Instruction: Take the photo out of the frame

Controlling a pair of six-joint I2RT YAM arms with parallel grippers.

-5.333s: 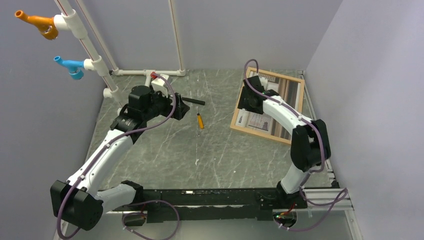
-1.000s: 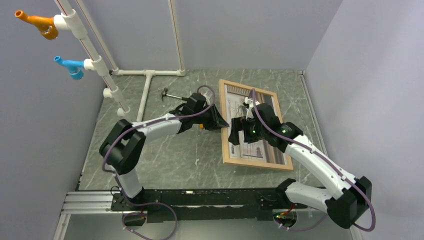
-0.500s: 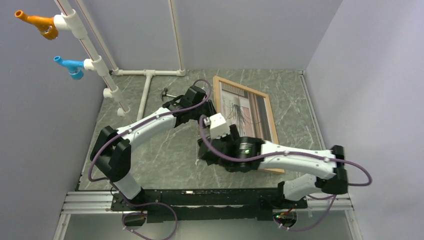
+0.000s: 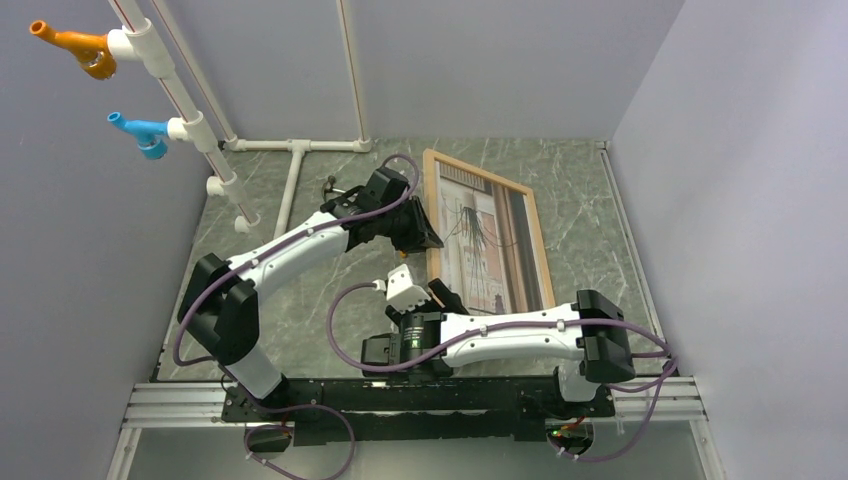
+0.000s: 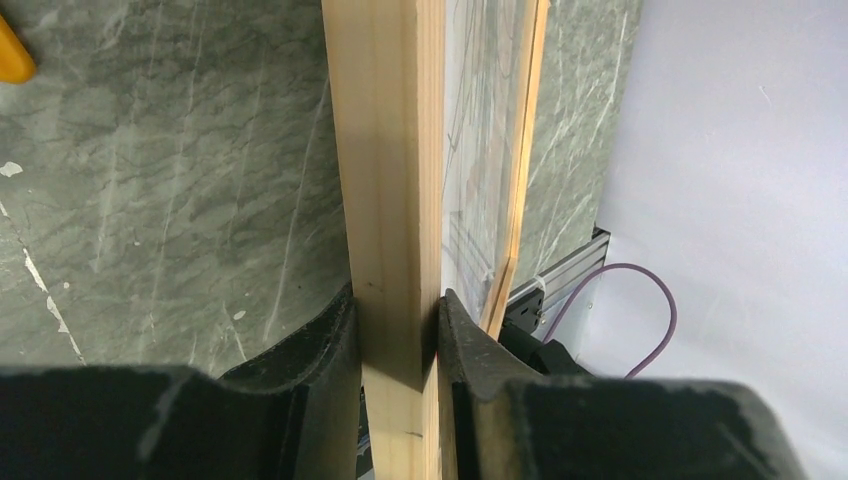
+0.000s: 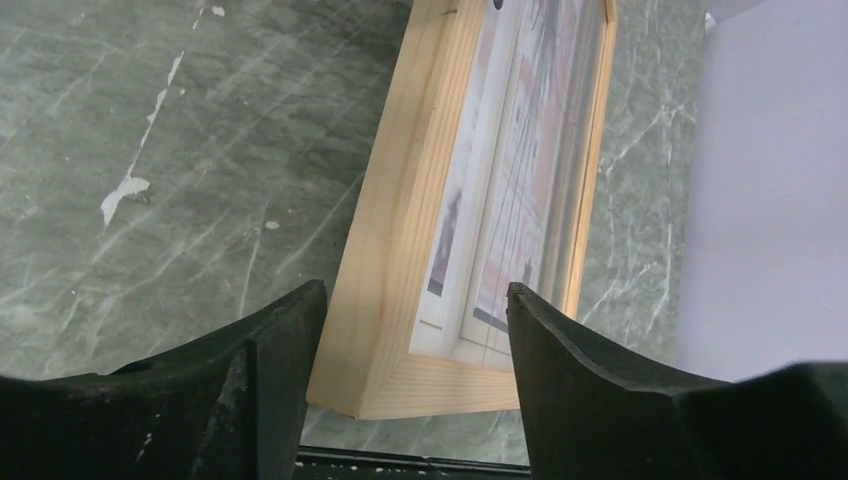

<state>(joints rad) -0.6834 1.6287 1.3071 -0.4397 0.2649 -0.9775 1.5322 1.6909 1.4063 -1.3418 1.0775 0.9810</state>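
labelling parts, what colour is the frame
The frame is light natural wood; best in the left wrist view.

Legible text: none. Fine marks on beige-and-brown rectangular print point(image 4: 485, 240) in light wooden frame point(image 4: 541, 250) are too small to read.

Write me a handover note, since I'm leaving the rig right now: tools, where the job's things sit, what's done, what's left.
Left tool: shut on the left rail of the frame.
Right tool: open, jaws either side of the frame's near-left corner, not gripping it.
Photo: inside the frame, right of centre on the table.
Done: frame secured by one tool.
Left: get the photo out of the frame.
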